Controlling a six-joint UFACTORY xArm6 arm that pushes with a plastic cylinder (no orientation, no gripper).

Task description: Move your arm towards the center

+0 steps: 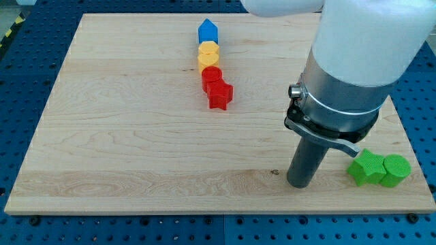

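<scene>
My tip (300, 185) rests on the wooden board (122, 136) near the view's bottom edge, right of centre; the arm carries no gripper, so there are no jaws to report, only the straight dark rod ending in the tip. Just to the view's right of the tip, close to the board's bottom right corner, lie two green blocks that touch each other: a green star-shaped block (366, 167) nearest the tip, apart from it, and a green cylinder (396, 169) on its far side toward the board's right edge. The centre of the board lies up and to the view's left of the tip. Beyond the centre, toward the view's top, five blocks form a tight line running from lower right to upper left: a red star-shaped block (220, 94) nearest, then a red cylinder (212, 77), then two yellow blocks, then a blue pentagon-shaped block (208, 31) closest to the board's top edge. All five are well apart from the tip.
</scene>
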